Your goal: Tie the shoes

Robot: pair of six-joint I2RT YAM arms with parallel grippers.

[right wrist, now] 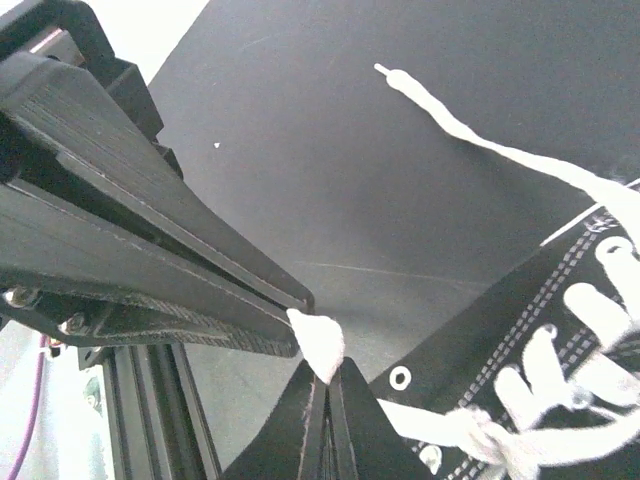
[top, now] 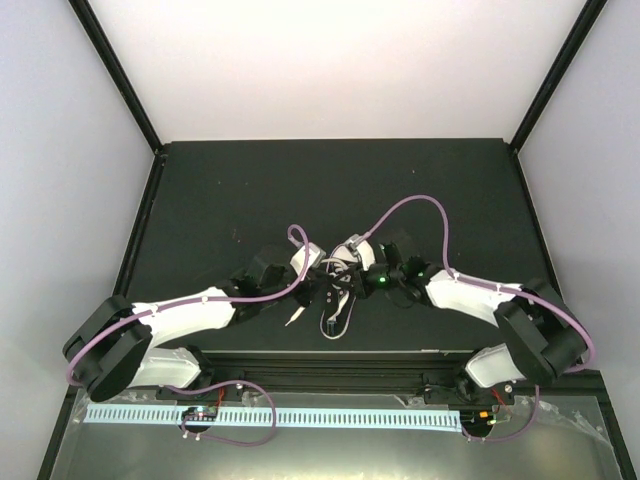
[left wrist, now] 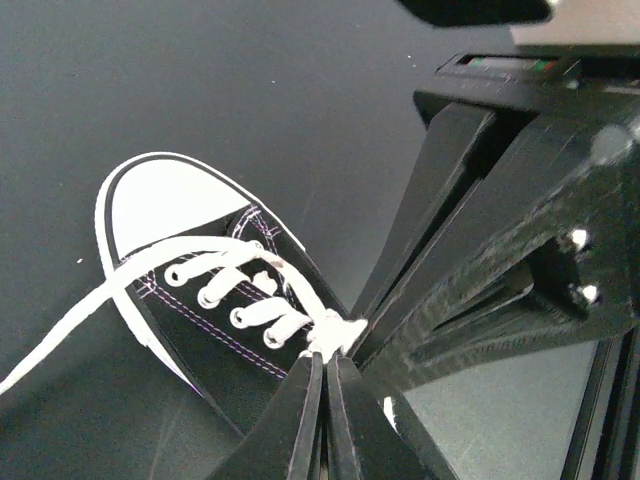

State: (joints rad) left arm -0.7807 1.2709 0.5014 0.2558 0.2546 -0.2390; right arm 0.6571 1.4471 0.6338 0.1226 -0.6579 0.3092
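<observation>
The black sneaker (left wrist: pixel 215 335) with a white toe cap (left wrist: pixel 160 200) lies on the dark table, mostly hidden under both grippers in the top view (top: pixel 337 302). My left gripper (left wrist: pixel 327 358) is shut at a bit of white lace beside the right fingertips. My right gripper (right wrist: pixel 327 375) is shut on a short loop of white lace (right wrist: pixel 320 342) beside the shoe's eyelet side (right wrist: pixel 520 310). The two grippers' fingertips almost touch above the shoe (top: pixel 335 280). One loose lace end (right wrist: pixel 450 120) trails away over the table.
A second loose lace (left wrist: pixel 60 340) runs off toward the left front; its tip shows in the top view (top: pixel 295 316). The table's near edge is a metal rail (top: pixel 330 358). Purple cables (top: pixel 400 212) loop over both arms.
</observation>
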